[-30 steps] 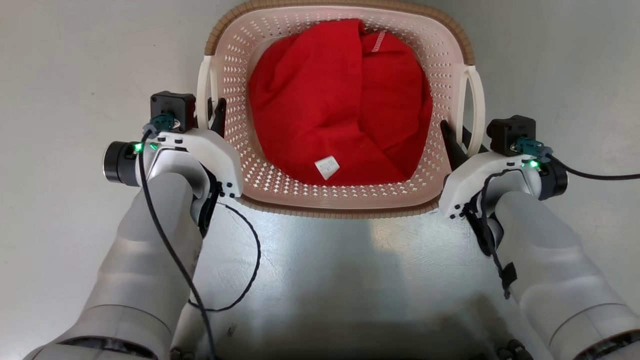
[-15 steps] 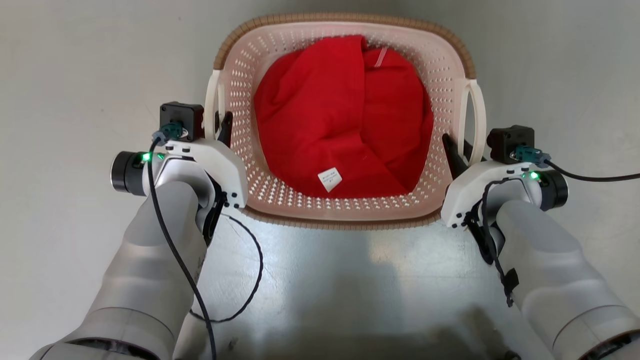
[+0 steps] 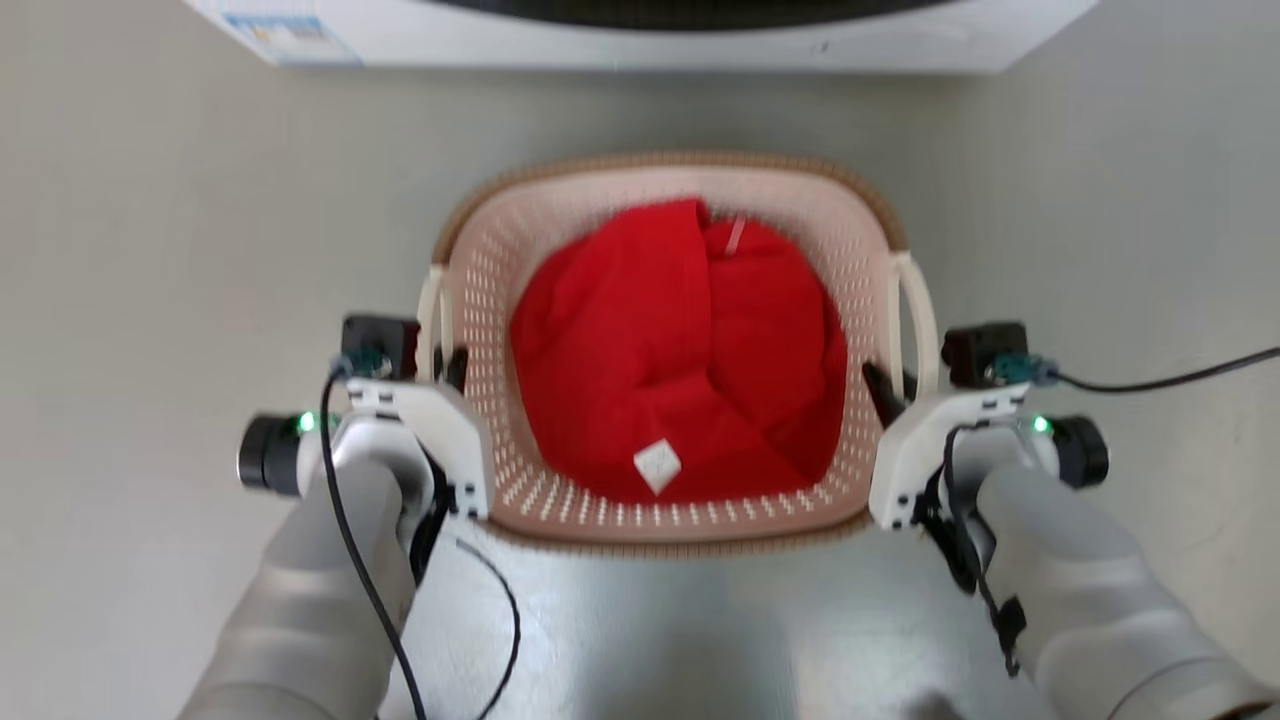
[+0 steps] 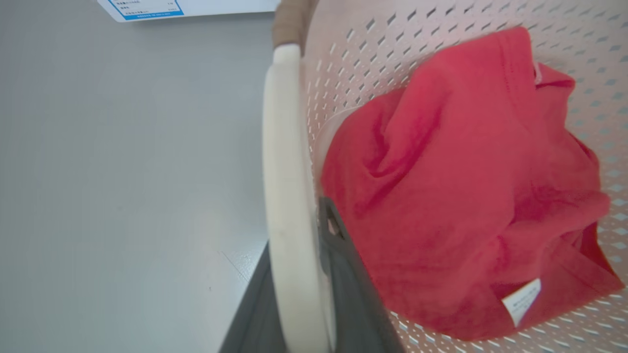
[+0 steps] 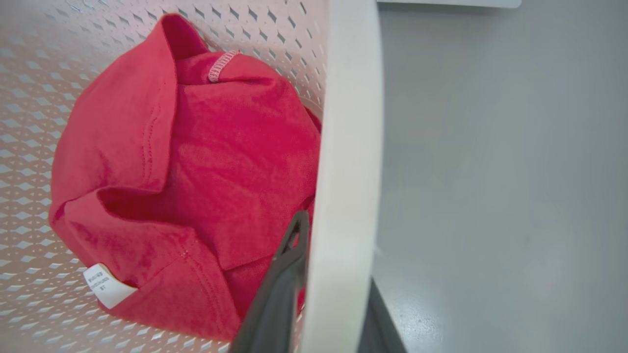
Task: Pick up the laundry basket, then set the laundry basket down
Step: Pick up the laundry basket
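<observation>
- Grip has not changed over the last second. The left gripper (image 3: 447, 365) stays closed on the left handle (image 3: 432, 320) of the laundry basket (image 3: 660, 160). The right gripper (image 3: 888, 385) stays closed on the right handle (image 3: 915, 310). In both wrist views one dark finger sits on each side of the white bar.
- Compared with a second ago, the whole head view has shifted. The basket and both arms sit lower and smaller in it, and the base of the washer (image 3: 640, 45) now shows along the top edge. That is the camera moving, and the basket now looks further below the head.
- I take this as the basket being lifted. The basket is in front of the washer, held between the two arms over the grey floor (image 3: 150, 250). The picture is blurred, so I cannot tell whether its base touches the floor.
- The basket is cream-white with perforated walls and a brown woven-look rim, and it sits level. A crumpled red garment (image 3: 680, 350) fills its bottom, and a white label (image 3: 657, 465) shows on the robot's side.
</observation>
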